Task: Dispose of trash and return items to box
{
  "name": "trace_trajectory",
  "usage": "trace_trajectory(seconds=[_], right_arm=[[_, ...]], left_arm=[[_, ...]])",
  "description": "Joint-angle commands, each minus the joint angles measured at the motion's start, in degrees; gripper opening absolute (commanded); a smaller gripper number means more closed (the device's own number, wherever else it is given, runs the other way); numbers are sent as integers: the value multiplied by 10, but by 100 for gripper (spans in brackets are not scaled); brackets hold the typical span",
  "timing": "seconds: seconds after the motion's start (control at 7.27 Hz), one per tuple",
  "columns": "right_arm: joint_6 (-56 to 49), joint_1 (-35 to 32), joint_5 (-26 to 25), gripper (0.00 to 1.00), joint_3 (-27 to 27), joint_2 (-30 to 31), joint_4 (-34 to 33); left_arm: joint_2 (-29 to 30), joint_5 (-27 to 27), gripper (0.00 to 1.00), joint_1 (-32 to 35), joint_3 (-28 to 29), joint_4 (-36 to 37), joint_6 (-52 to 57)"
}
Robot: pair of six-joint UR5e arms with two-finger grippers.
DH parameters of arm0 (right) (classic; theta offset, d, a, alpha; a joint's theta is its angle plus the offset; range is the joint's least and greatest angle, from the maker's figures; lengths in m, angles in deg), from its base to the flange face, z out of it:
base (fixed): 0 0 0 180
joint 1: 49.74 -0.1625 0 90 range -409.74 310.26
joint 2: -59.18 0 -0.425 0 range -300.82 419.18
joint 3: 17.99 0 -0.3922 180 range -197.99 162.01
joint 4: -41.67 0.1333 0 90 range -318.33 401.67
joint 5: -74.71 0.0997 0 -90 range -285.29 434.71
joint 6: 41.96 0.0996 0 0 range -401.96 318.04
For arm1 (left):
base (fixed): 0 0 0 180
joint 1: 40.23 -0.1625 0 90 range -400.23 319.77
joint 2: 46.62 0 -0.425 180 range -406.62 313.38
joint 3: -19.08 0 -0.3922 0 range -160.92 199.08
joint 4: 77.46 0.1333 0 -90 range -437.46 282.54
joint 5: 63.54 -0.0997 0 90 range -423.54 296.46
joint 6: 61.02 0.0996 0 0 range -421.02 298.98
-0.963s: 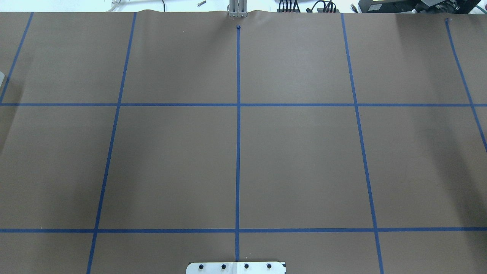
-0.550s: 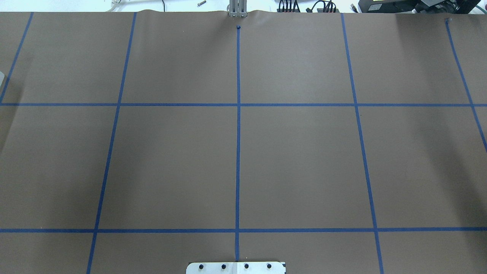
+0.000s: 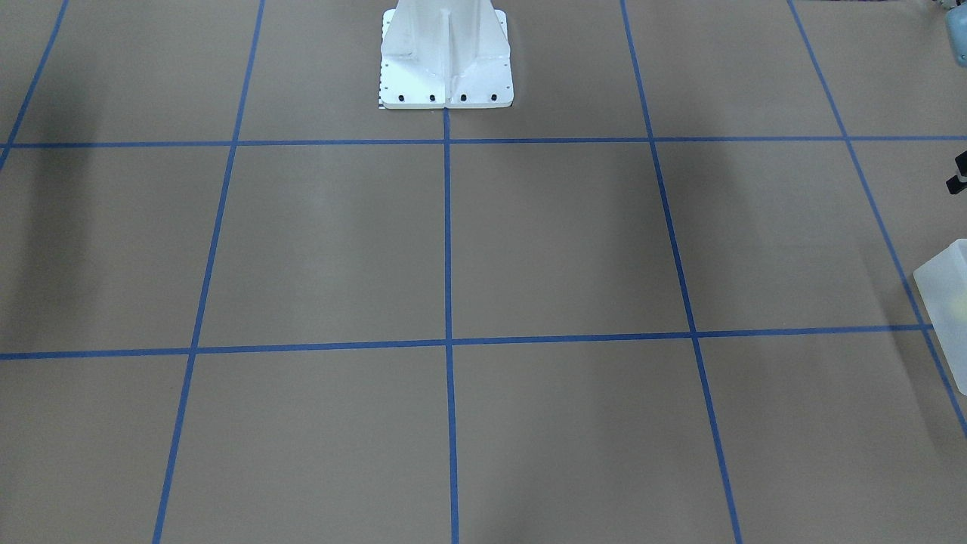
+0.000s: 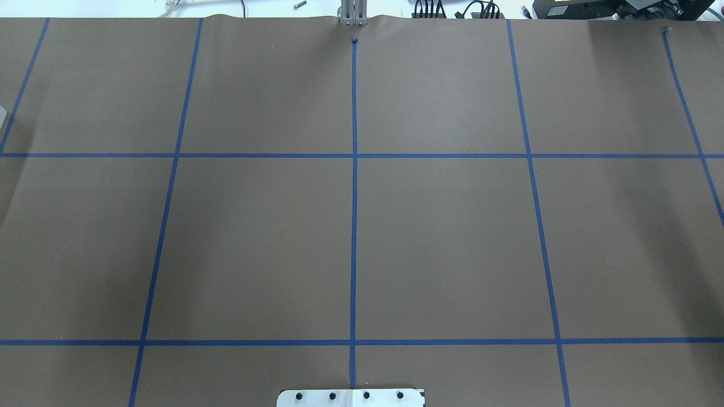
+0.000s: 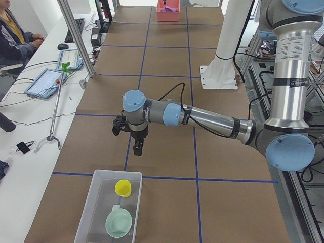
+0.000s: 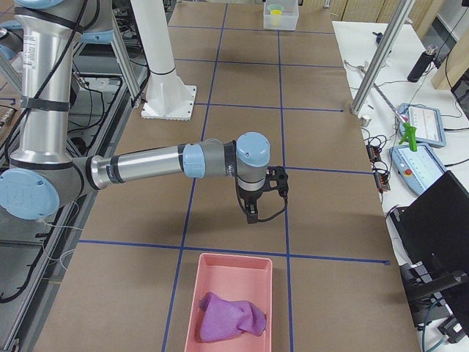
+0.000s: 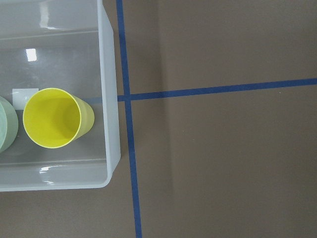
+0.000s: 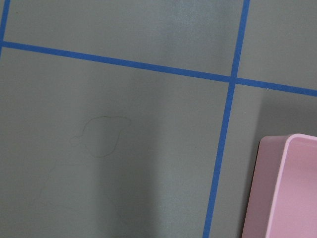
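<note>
A clear plastic box [image 5: 115, 172] at the table's left end holds a yellow cup [image 5: 123, 188] and a pale green bowl [image 5: 118, 223]. My left gripper [image 5: 137, 148] hangs above the table just beyond that box; I cannot tell whether it is open or shut. The left wrist view shows the box wall [image 7: 111, 99] and the cup [image 7: 52, 118]. A pink bin [image 6: 234, 257] at the right end holds a crumpled purple cloth [image 6: 231, 317]. My right gripper [image 6: 253, 213] hangs above the table near it; its state cannot be told.
The white robot pedestal [image 3: 446, 53] stands at the table's back edge. Blue tape lines [image 4: 354, 198] grid the brown paper. An operator [image 5: 10, 35] sits at a side desk with tablets [image 5: 46, 81], beside an aluminium post [image 5: 76, 35].
</note>
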Motion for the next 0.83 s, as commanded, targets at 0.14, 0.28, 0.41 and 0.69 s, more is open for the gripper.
trace_trajectory(seconds=[0.14, 0.28, 0.41, 0.69], right_arm=[[0, 1, 1, 100, 15, -9, 2], [0, 0, 0, 100, 14, -8, 4], [0, 0, -2, 100, 11, -9, 5], [0, 0, 2, 100, 6, -8, 5]], left_arm=[[7, 0, 98, 0, -3, -6, 0], [10, 0, 98, 0, 2, -10, 0], [10, 1, 98, 0, -3, -10, -1], [11, 1, 98, 0, -6, -12, -1]])
